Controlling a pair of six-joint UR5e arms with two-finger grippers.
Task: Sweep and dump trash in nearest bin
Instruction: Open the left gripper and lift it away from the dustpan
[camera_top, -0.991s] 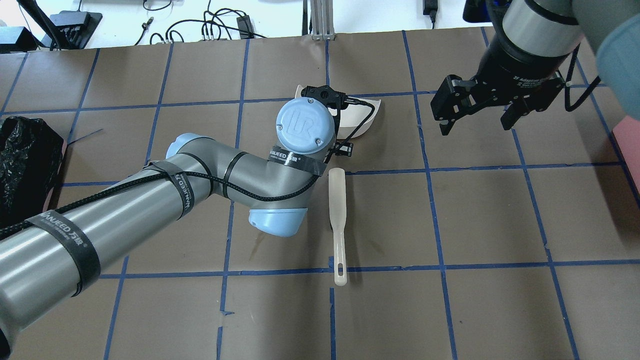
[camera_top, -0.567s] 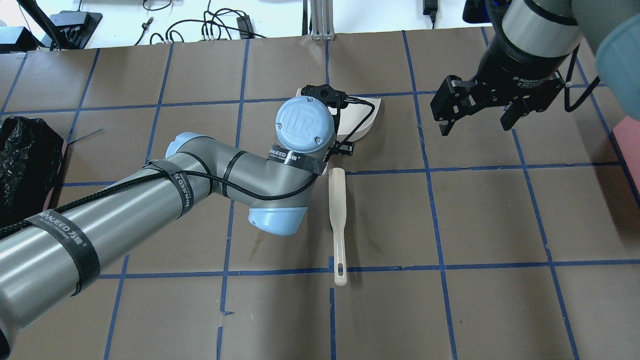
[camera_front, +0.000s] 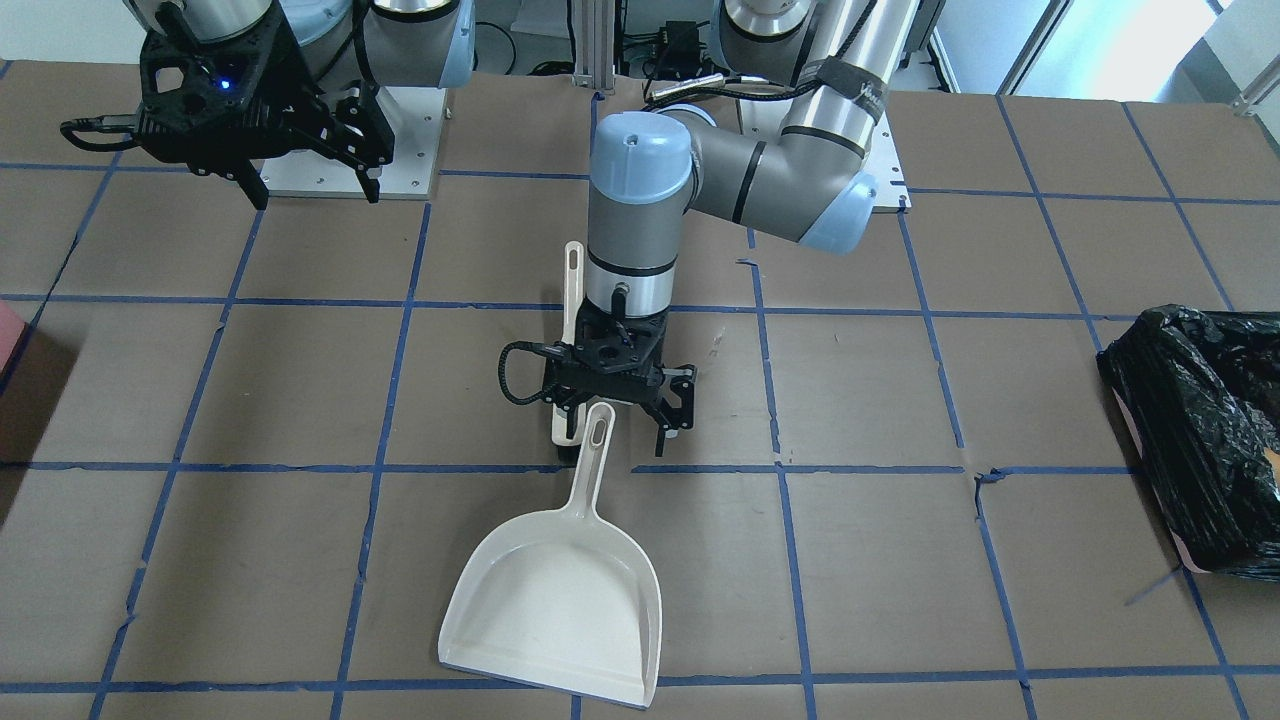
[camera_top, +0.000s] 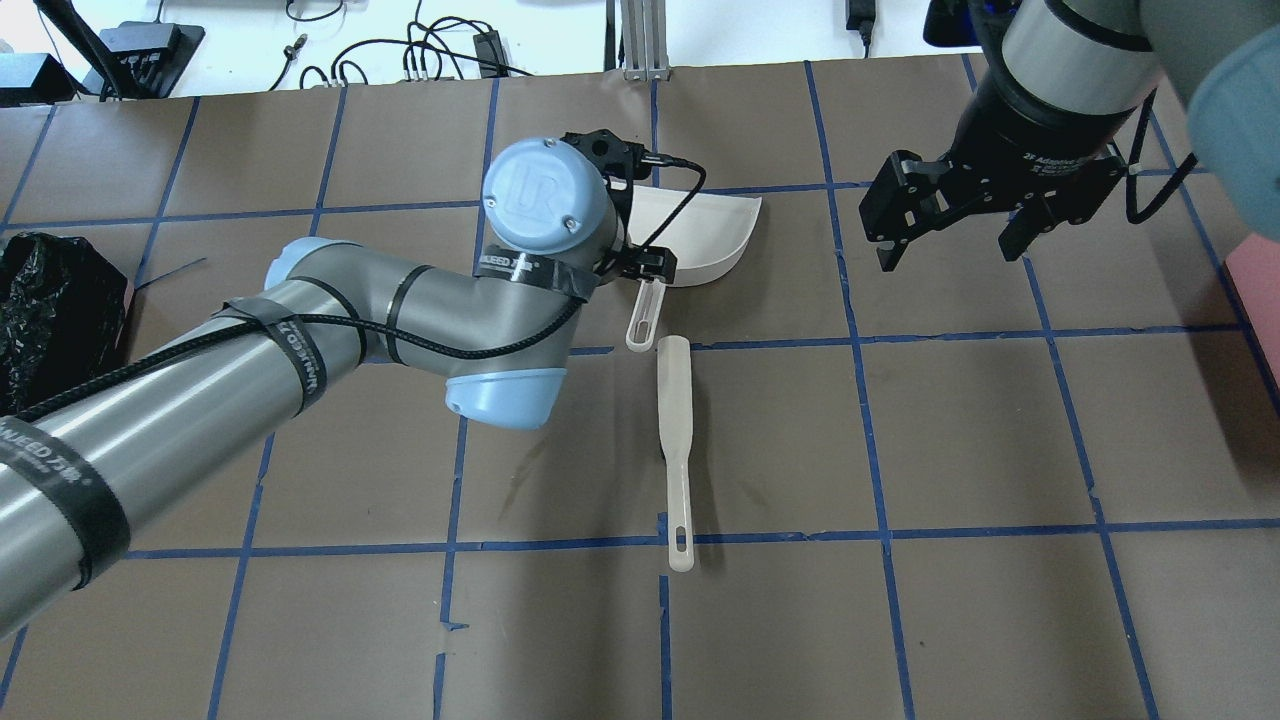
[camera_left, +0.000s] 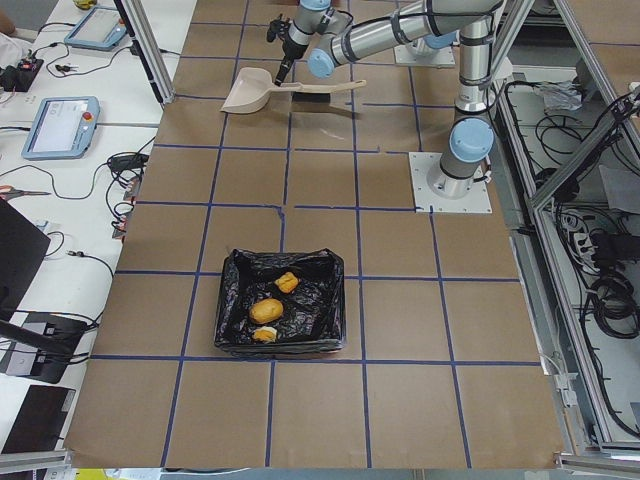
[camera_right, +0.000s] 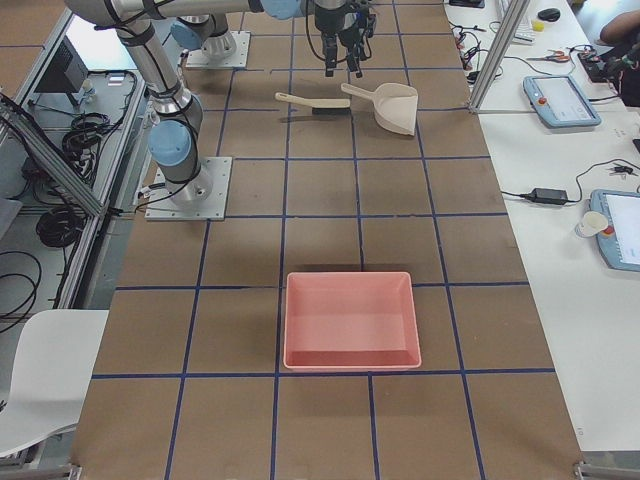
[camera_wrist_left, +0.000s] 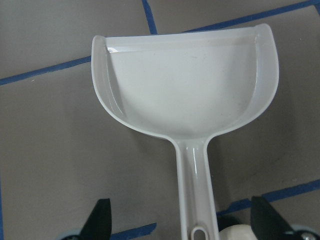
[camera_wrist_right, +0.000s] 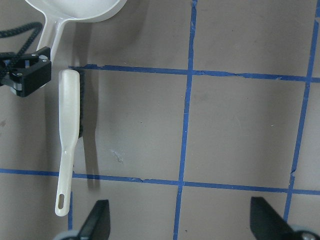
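Note:
The trash lies in the bin (camera_left: 232, 300), which is lined with a black bag: a golden bun (camera_left: 265, 311) and two bread chunks (camera_left: 287, 283). The bin also shows in the front view (camera_front: 1190, 440) and the overhead view (camera_top: 40, 320). The empty white dustpan (camera_front: 560, 600) lies flat on the table. My left gripper (camera_front: 615, 440) is open, its fingers raised above the dustpan handle (camera_wrist_left: 192, 190). My right gripper (camera_top: 950, 240) is open and empty, raised to the right of the dustpan. A white brush (camera_top: 676, 440) lies on the table near the handle.
A plain pink tray (camera_right: 350, 290) without a bag sits at the table's right end. Blue tape lines grid the brown table (camera_top: 900, 600). Cables and tablets lie beyond the far edge.
My left arm has moved left and away, uncovering the dustpan handle. The dustpan, the brush and my right arm have stayed in place.

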